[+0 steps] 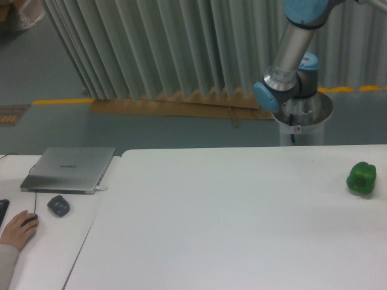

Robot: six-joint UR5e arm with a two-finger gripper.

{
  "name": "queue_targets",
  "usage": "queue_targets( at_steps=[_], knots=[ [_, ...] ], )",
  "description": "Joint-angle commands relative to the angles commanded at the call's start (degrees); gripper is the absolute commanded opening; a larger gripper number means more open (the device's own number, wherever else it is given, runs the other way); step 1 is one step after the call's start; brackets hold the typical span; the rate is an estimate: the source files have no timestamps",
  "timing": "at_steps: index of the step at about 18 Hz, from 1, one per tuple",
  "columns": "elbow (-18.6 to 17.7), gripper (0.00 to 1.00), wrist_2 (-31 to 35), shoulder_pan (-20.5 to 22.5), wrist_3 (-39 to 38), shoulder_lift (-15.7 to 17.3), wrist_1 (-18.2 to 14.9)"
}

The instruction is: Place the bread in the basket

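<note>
Neither the bread nor the basket shows in this view. Only part of the arm (289, 57) is visible: a grey link with blue joints rising from its base behind the table's far edge and leaving the frame at the top. The gripper itself is out of view, above or to the right of the frame.
A shiny green bell pepper (361, 177) sits near the right edge of the white table (230, 223). On the lower desk to the left lie a closed grey laptop (69, 168), a small dark object (58, 205) and a person's hand on a mouse (18, 228).
</note>
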Motion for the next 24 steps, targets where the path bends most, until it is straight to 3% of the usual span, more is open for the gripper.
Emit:
queue_targets(
  at_steps=[6,9,14,18,24],
  knots=[
    [-0.1,1.0,-3.6,-4.2,-7.4,3.3,-4.7],
    [-2.0,1.0,-3.5,-7.0,-11.0,5.6,-4.3],
    [-2.5,1.0,-3.0,-10.8,-17.6,6.7,-4.1],
    [-6.2,1.0,-2.9,-13.8,-17.9,9.2,-3.3],
    [-6.7,1.0,-2.6,-14.5,-19.1,9.4,-3.2]
  ],
)
